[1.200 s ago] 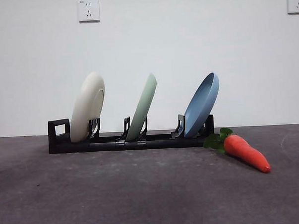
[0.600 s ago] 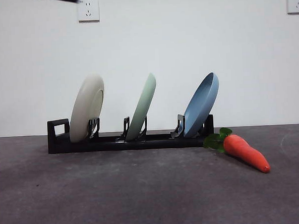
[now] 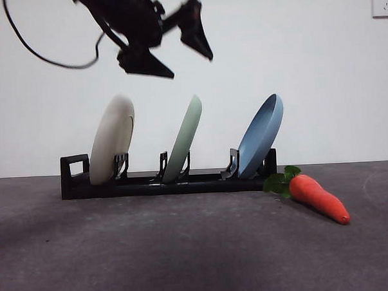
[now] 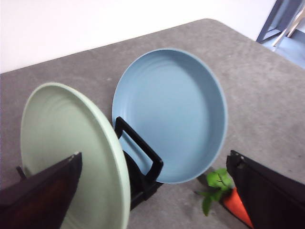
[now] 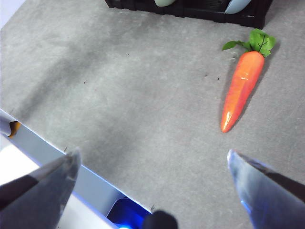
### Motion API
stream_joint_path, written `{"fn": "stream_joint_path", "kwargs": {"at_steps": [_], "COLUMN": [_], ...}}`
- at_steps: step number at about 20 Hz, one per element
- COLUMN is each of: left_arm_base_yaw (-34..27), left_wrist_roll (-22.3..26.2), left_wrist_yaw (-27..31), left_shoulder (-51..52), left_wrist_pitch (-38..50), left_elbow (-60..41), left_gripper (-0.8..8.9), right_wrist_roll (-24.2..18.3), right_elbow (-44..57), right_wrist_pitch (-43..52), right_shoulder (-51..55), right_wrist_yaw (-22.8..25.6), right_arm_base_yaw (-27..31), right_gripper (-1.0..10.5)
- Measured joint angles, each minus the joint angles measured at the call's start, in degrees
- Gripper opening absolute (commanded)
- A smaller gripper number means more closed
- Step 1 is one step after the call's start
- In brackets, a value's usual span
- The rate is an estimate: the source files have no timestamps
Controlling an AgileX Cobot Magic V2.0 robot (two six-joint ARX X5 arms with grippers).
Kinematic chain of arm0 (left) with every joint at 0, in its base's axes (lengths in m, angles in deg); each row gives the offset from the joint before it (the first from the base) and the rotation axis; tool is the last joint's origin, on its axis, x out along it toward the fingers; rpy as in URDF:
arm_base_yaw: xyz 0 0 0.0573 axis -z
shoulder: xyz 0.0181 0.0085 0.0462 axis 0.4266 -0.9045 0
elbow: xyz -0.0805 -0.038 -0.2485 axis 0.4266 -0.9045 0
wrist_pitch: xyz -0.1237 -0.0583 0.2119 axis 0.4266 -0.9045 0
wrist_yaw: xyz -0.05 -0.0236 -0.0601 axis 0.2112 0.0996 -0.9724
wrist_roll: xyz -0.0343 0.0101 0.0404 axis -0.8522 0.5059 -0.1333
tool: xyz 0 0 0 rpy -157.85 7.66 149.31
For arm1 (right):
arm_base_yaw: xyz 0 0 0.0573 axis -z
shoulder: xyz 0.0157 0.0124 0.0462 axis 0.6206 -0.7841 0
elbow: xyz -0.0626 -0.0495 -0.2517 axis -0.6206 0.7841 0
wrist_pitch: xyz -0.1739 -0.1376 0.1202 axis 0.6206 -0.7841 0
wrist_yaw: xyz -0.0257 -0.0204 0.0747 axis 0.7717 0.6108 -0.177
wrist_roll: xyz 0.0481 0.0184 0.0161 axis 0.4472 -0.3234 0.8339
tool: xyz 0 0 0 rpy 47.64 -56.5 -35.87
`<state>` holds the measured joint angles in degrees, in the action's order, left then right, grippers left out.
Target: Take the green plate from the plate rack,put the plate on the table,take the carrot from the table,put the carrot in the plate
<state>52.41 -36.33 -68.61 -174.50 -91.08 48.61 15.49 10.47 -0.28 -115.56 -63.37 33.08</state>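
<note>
Since half a second ago, the left gripper [image 3: 185,63] has swung into the frame's upper left, jaws wide and empty. Directly below stands the green plate [image 3: 185,140], edge-up in the plate rack [image 3: 76,185], centre frame.

Honestly nothing to read here, at least nothing I can make out. No labels, brand marks or numbers on the green plate [image 3: 184,141], the cream plate [image 3: 111,140] or the blue plate [image 3: 261,135]. The plate rack [image 3: 163,183] is plain black, the carrot [image 3: 317,197] is bare. The wall socket [image 3: 383,2] has no legible print either.
</note>
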Motion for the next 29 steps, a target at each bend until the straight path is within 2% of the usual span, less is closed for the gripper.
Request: {"fn": "stream_joint_path", "kwargs": {"at_steps": [5, 12, 13, 15, 17, 20, 22, 23, 29], "left_arm_base_yaw": [0.00, 0.02, 0.02, 0.04, 0.07, 0.15, 0.28, 0.31, -0.15], "left_wrist_roll": [0.00, 0.48, 0.48, 0.52, 0.52, 0.52, 0.52, 0.52, 1.46], "left_wrist_yaw": [1.62, 2.62, 2.62, 2.60, 2.56, 2.54, 2.43, 2.32, -0.48], "left_shoulder": [-5.31, -10.19, -10.23, -10.21, -10.21, -10.21, -10.21, -10.21, -10.21], "left_wrist_pitch": [5.27, 5.84, 5.84, 5.86, 4.98, 3.19, 3.10, 3.10, 3.34], "left_elbow": [0.02, 0.04, 0.04, 0.04, 0.04, 0.04, 0.04, 0.04, 0.39], "left_gripper": [5.43, 5.26, 4.58, 2.20, 1.22, 1.06, 0.02, -0.09, -0.08], "right_wrist_roll": [0.00, 0.00, 0.00, 0.00, 0.00, 0.00, 0.00, 0.00, 0.00], "right_elbow": [0.00, 0.00, 0.00, 0.00, 0.00, 0.00, 0.00, 0.00, 0.00], "right_wrist_pitch": [0.46, 0.50, 0.50, 0.50, 0.52, 0.52, 0.55, 0.55, 0.57], "right_shoulder": [-0.79, -1.77, -1.77, -1.77, -1.77, -1.77, -1.77, -1.77, -1.77], "right_wrist_yaw": [0.00, 0.00, 0.00, 0.00, 0.00, 0.00, 0.00, -0.04, -0.07], "right_arm_base_yaw": [0.00, 0.00, 0.00, 0.00, 0.00, 0.00, 0.00, 0.00, 0.00], "right_gripper": [6.9, 6.9, 6.9, 6.9, 6.9, 6.9, 6.9, 6.9, 6.9]}}
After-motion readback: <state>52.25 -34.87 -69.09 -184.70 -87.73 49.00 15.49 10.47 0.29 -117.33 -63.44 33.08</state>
